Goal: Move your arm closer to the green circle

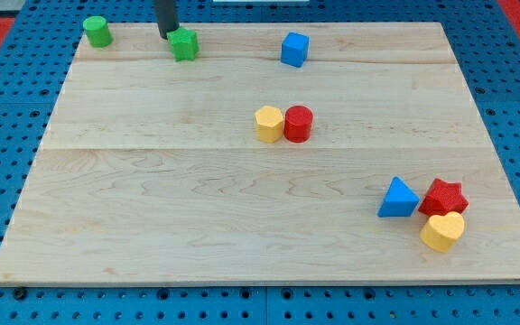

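- One rod only, no fingers to spread or pinch; my tip [167, 33] touches the green star-like block [185, 43] at the view's top.
- Green circle, a short cylinder [97, 32], lies leftward on the wooden tabletop [152, 199], near its top-left corner.
- Judgement: slide straight left.

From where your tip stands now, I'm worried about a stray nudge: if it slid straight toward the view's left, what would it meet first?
My tip sits just upper-left of the green star block. Going straight left, the way looks free until the green circle near the board's top left corner; depth is hard to judge, so it might pass narrowly.
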